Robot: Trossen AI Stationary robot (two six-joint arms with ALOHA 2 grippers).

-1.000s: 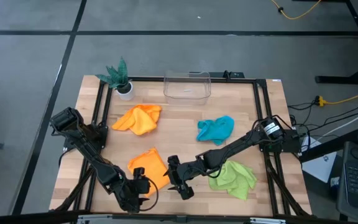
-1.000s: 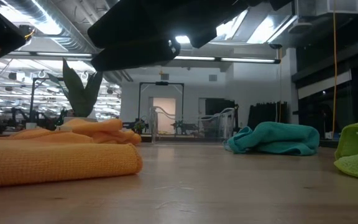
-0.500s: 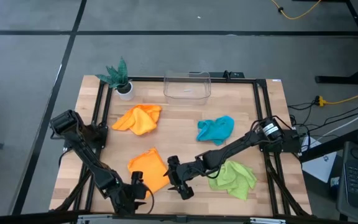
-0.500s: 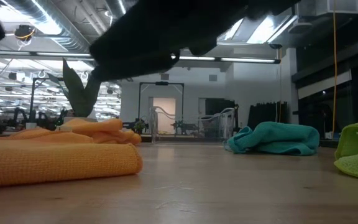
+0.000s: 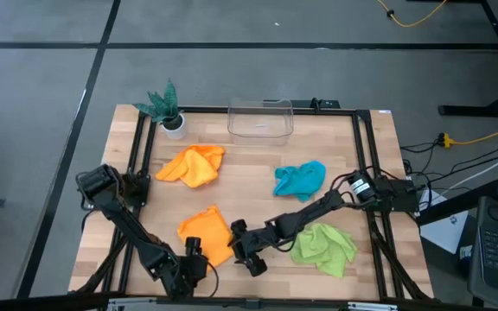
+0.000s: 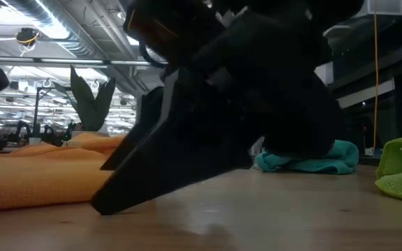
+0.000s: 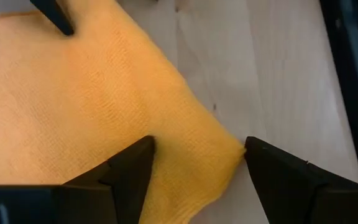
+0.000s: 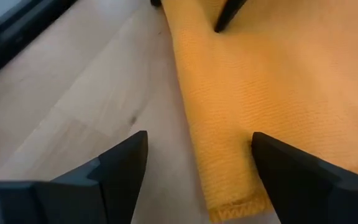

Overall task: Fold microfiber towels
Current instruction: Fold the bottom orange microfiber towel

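lying flat near the table's near edge, the near orange towel (image 5: 207,235) looks light, limp and grippy; pinch it at its near corners. left gripper (image 5: 194,263) and right gripper (image 5: 242,255) straddle those corners, both partly open, holding nothing.

I work in a lab or workshop hall — bare ceiling ducts (image 6: 82,31) and strip lights (image 6: 33,24) overhead, grey concrete floor (image 5: 249,69), cables (image 5: 456,138) trailing beside my wooden bench (image 5: 258,164).
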